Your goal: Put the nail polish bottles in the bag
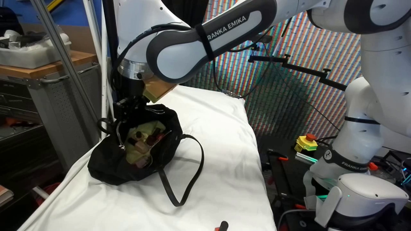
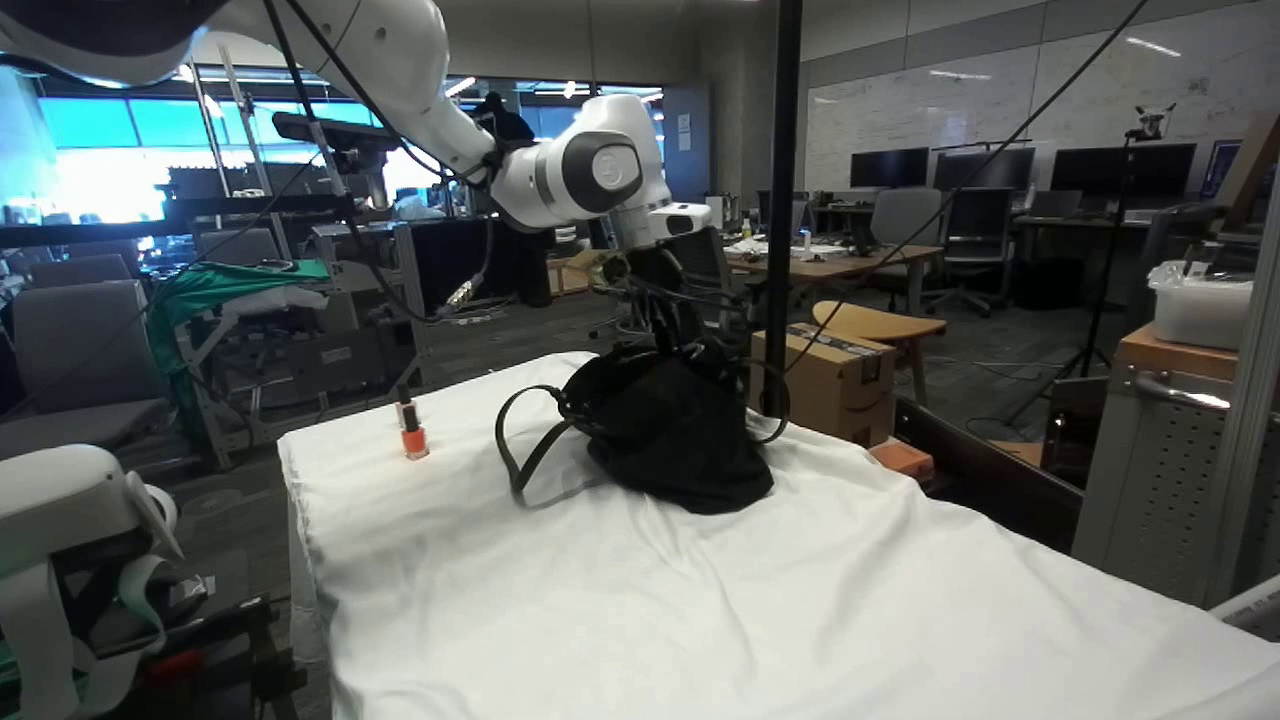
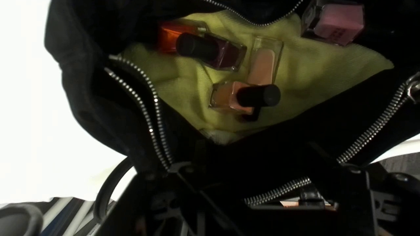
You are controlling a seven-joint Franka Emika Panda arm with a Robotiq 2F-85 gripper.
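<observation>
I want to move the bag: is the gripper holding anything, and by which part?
Nothing, it seems: in the wrist view the gripper stands open, and the nail polish bottles seen there lie inside the bag.

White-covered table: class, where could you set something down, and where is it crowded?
Free: white cloth between the strap and standing orange bottle, plus the broad foreground before the bag in an exterior view. Crowded: the bag's opening, with the gripper there and several bottles inside.
</observation>
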